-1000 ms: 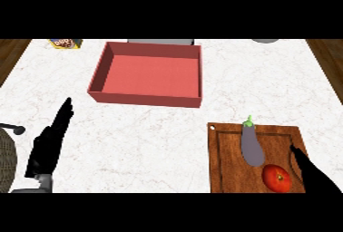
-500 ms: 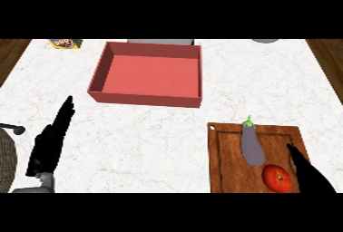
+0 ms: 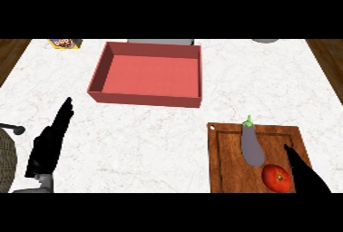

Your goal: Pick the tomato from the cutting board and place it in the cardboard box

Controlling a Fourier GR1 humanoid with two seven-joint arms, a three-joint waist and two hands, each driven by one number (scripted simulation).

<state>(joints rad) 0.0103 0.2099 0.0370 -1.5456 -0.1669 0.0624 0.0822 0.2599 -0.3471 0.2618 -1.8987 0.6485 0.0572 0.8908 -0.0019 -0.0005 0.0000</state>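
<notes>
Tomato [image 3: 276,177] sits on the cutting board [image 3: 226,168], in its near right corner, close to where the board runs out at the view's bottom. It is red, round and whole. Right hand [image 3: 305,174] comes in from the lower right, fingers straight and together, pointing away from the robot. It lies along the tomato's right side, not curled round it; cannot tell if it touches. The hand covers the board's right edge there. Eggplant [image 3: 252,146] lies lengthwise on the board just beyond the tomato, green stem toward the far edge, near end just beside the tomato. The board's left half is bare wood, with a small hole at its far left corner.

Box [image 3: 144,98] is red with an open top and its pink floor showing. It stands beyond and left of the board, well apart from it, its right wall roughly in line with the board's left edge. Open white counter [image 3: 147,140] lies between board and box and across the middle.

Left hand [image 3: 48,142] rests at the view's left, fingers straight and together, pointing up. Wicker item [image 3: 5,158] is cut off at the left edge. Snack packet [image 3: 65,43] sits at the far left corner. Grey object [image 3: 161,41] is behind the box and grey round thing [image 3: 266,41] at the far right, both cut off by the far edge.
</notes>
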